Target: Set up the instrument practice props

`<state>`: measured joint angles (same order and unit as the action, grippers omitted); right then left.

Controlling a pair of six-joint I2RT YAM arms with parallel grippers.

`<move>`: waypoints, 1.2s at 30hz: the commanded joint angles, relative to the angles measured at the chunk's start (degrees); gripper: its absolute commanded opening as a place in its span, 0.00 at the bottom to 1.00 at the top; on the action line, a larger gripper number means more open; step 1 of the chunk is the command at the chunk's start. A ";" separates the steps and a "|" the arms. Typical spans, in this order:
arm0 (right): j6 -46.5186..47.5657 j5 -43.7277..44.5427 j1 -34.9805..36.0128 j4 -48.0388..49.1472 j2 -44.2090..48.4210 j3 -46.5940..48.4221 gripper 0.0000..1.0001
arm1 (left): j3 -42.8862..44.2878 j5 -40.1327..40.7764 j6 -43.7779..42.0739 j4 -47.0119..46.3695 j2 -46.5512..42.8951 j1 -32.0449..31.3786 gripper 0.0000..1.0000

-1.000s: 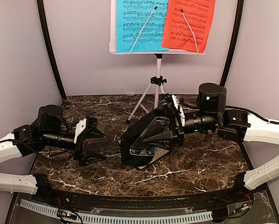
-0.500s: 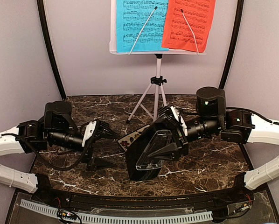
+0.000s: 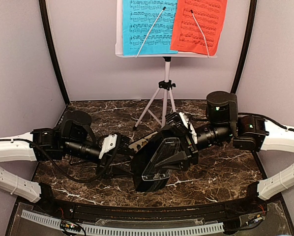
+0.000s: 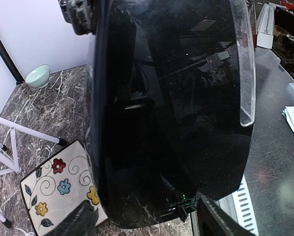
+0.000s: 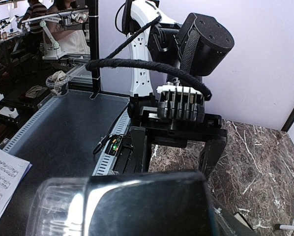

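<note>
The white music stand stands on its tripod at the back and holds the blue sheet and the red sheet. My right gripper is shut on the black pyramid metronome and holds it tipped on its side over the table's middle. The metronome fills the left wrist view and the bottom of the right wrist view, where it hides my right fingers. My left gripper is open right at the metronome's left end, its fingers spread to either side.
The square floral tile lies flat under and behind the metronome, partly showing in the top view. Tripod legs stand just beyond it. A small pale green bowl sits at a far table corner.
My left arm has moved right, bringing its open gripper up to the metronome. The right gripper shifted the metronome slightly right and tipped it further, then held still.
</note>
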<state>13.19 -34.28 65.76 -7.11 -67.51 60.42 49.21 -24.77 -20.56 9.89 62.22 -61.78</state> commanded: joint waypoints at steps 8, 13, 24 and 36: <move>-1.13 -0.80 0.69 9.20 2.90 2.38 0.06 | -1.17 1.81 -1.58 -0.56 -1.02 -0.23 0.55; -1.58 -0.99 0.69 9.61 2.97 2.25 0.05 | -1.60 2.65 -2.03 -0.37 -1.69 -0.27 0.46; -1.94 0.52 0.69 10.06 0.87 1.63 0.04 | -3.71 5.78 0.72 -2.01 -6.09 1.37 0.57; -15.09 22.29 1.46 19.61 -19.62 9.31 0.01 | -3.25 20.32 31.20 -0.51 -12.63 22.70 0.83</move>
<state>3.81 -20.10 66.13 0.64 -81.91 63.46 45.17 -9.08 -3.20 7.99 51.13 -43.97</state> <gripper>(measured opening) 0.722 0.817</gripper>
